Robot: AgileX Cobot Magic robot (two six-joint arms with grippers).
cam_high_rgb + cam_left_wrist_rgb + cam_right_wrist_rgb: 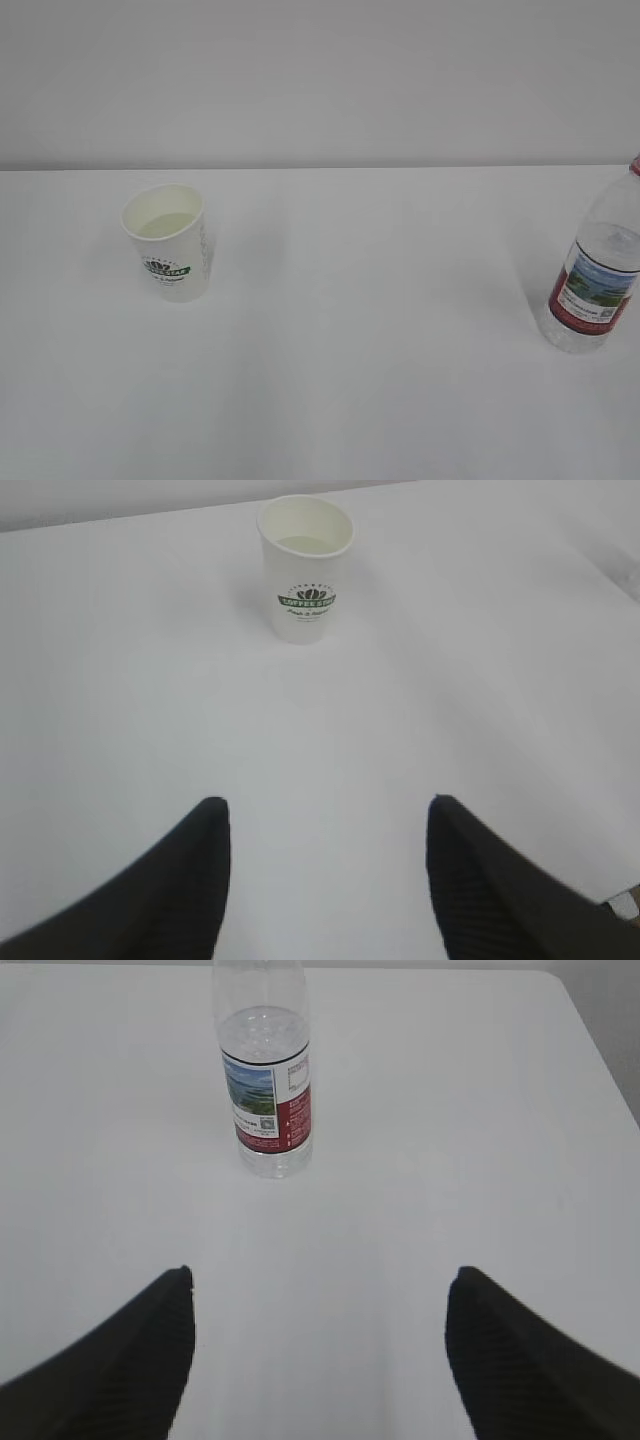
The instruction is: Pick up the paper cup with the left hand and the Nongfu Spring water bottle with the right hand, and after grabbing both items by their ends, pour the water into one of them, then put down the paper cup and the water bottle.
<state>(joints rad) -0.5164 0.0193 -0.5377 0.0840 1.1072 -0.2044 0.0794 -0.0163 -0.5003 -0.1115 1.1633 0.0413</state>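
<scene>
Left of the table (330, 330), smooth, matte white, unmarked: paper cup (168, 242) standing upright, tapered toward the base, rolled rim, cream inside, green logo on the front, grey lettering running down the side. Pale liquid visible low inside the cup, surface level. From the left wrist view, same cup (305, 568) upright, well ahead of the left gripper (325, 830), nothing touching it. Left gripper fingers (195, 855) black, wedge-shaped, finely ribbed on the inner faces, spread apart, holding nothing, bare table between them.

Right edge of the exterior view: water bottle (593, 275) upright, clear thin plastic, ribbed lower body, red label with a green-blue landscape panel, red ring at the neck; top cut off by the frame. Cup and bottle well apart. From the right wrist view, bottle (265, 1090) standing ahead of the right gripper (320, 1315), slightly left of centre, water filling the body to above the label. Right gripper fingers (500, 1330) black, ribbed, spread wide, empty, clear of the bottle.
</scene>
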